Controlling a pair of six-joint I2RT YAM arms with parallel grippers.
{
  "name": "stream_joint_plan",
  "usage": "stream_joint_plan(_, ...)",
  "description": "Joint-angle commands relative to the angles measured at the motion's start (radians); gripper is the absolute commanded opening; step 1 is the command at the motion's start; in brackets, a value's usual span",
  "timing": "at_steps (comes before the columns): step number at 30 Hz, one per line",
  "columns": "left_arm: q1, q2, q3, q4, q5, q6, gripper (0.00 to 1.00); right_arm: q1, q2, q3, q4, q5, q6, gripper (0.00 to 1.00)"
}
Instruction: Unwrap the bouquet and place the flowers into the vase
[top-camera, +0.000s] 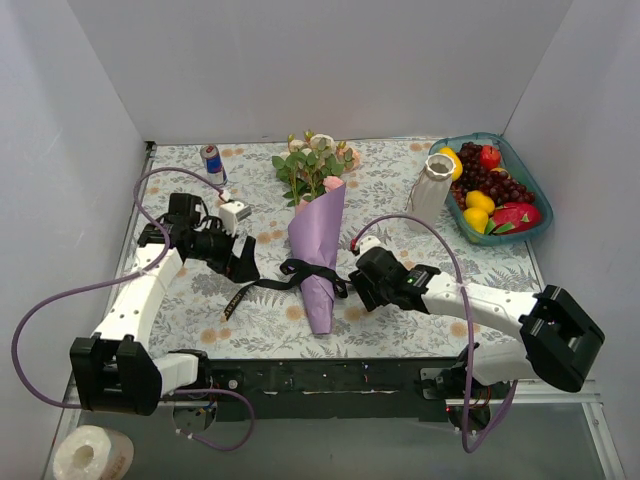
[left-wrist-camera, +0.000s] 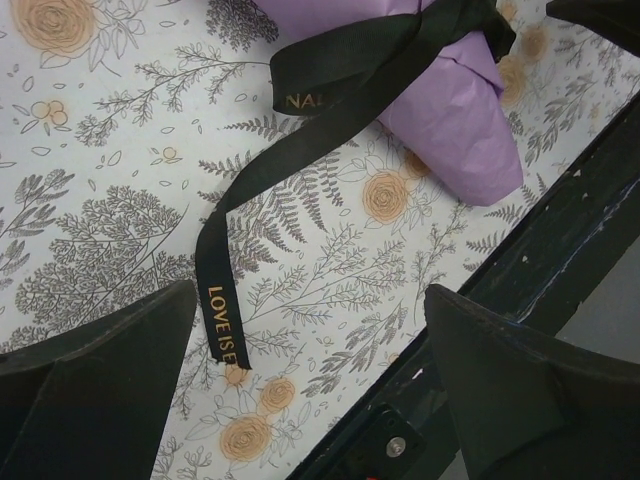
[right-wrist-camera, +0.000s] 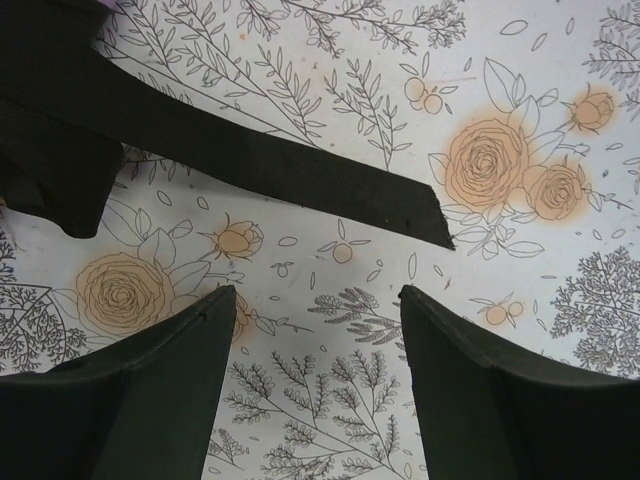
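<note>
Judging the load first: the bouquet (top-camera: 318, 255) lies flat at mid-table on the floral cloth (top-camera: 250, 320), with the cone's tip toward you. The flowers (top-camera: 315, 165) spill out at its far end. Expect it to be light. The purple paper is probably crisp and will crease or tear if you pinch it hard. The stems look thin and the blooms soft, so don't squeeze either.

The black ribbon (top-camera: 265, 283) is tied round the cone's waist, with one limp tail on each side. It is thin and likely slippery, so take a tail near its free end and pull along the cloth.

The vase (top-camera: 432, 190) stands upright at far right, well apart from the bouquet. Its neck is narrow, so feed the stems in singly.

- Left gripper (top-camera: 243, 265): jaws spread wide and holding nothing. It hovers over the left tail, and its wrist view shows the tail's end between the fingers.
- Right gripper (top-camera: 356, 282): jaws apart and empty. It sits just beside the cone, and the right tail lies just ahead of its fingertips, not between them.
</note>
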Motion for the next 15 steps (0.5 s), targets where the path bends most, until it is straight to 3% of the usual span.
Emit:
stream_joint_plan(1, -0.047, 0.038, -0.028, 0.084, -0.002, 0.105, 0.98, 0.004, 0.015, -0.009, 0.155, -0.063, -0.043, 0.74)
stream_joint_plan(7, -0.125, 0.104, -0.09, 0.147, -0.057, 0.206, 0.98, 0.004, 0.058, -0.021, 0.279, -0.129, -0.064, 0.74)
stream_joint_plan(15, -0.234, 0.13, -0.188, 0.321, -0.14, 0.213, 0.98, 0.004, 0.155, -0.035, 0.4, -0.135, -0.058, 0.71)
